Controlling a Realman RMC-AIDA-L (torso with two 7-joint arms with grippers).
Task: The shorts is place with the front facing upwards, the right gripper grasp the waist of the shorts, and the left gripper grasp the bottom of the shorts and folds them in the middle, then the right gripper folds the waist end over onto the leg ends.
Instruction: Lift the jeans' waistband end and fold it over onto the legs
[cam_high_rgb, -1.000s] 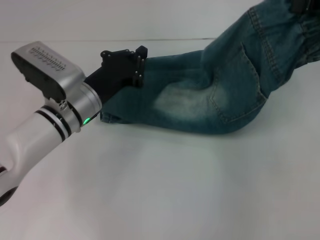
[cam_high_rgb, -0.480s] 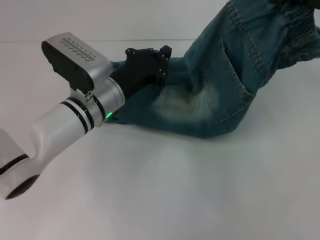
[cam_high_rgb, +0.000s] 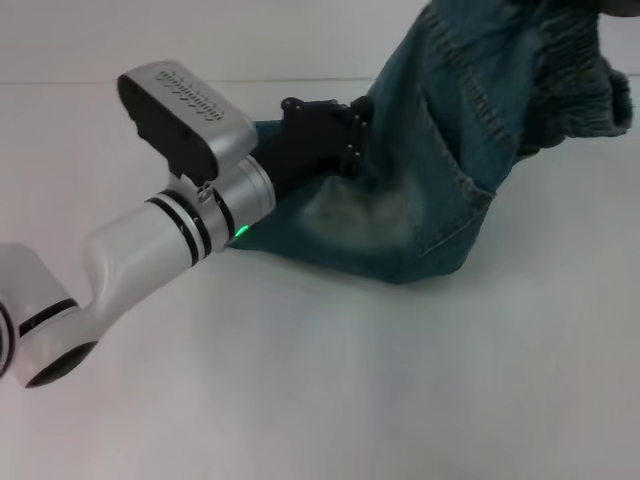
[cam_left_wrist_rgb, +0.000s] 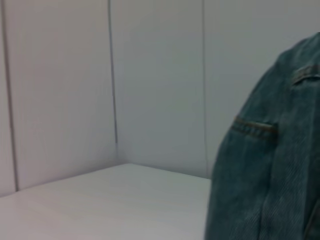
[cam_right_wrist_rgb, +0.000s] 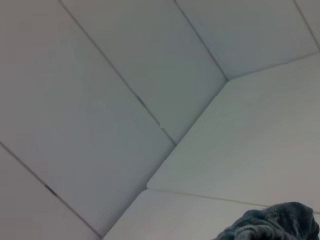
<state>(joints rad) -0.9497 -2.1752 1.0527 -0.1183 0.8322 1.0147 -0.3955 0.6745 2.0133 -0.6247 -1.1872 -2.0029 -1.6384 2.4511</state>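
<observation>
The blue-green denim shorts (cam_high_rgb: 400, 215) lie partly on the white table (cam_high_rgb: 330, 380), folded lengthwise, with a pale faded patch facing up. My left gripper (cam_high_rgb: 348, 138), black on a silver wrist with a green light, is shut on the bottom of the shorts (cam_high_rgb: 262, 215) at the leg end. The ruffled waist of the shorts (cam_high_rgb: 585, 70) is lifted high at the back right, up to the picture's top edge; my right gripper is out of view above it. Denim (cam_left_wrist_rgb: 265, 165) fills one side of the left wrist view, and a bit of ruffled denim (cam_right_wrist_rgb: 275, 222) shows in the right wrist view.
White wall panels (cam_left_wrist_rgb: 150, 75) stand behind the table's far edge (cam_high_rgb: 150, 82). My left arm (cam_high_rgb: 120, 260) reaches in across the table's left half.
The left gripper has moved right and slightly farther with the leg end. The lifted waist end has swung left and higher, so the shorts bunch up shorter on the table.
</observation>
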